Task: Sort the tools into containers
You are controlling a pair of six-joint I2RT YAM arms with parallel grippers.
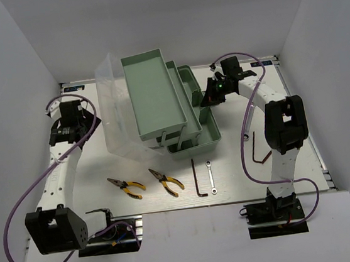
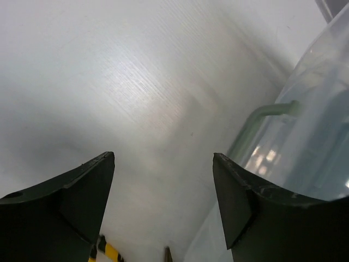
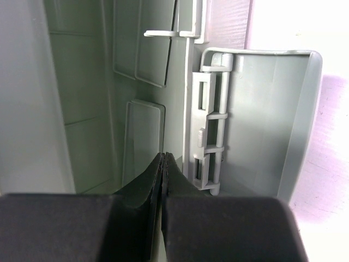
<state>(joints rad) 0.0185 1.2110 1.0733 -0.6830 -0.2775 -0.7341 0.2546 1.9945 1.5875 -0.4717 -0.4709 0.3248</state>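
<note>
Left gripper (image 2: pixel 163 164) wide, right gripper (image 3: pixel 163 158) tight, both empty; two pliers (image 1: pixel 126 187), two hex keys (image 1: pixel 197 179), two wrenches (image 1: pixel 211 177).

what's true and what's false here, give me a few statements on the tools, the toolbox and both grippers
1. Both yellow-handled pliers lie on the table, outside the toolbox. True.
2. The left gripper is clamped on one of the pliers. False: it is open with nothing between its fingers, over bare table.
3. The right gripper is shut with nothing in it. True.
4. The black hex key lies in the upper tray. False: it lies on the table beside a silver wrench, and that tray looks empty.
</note>
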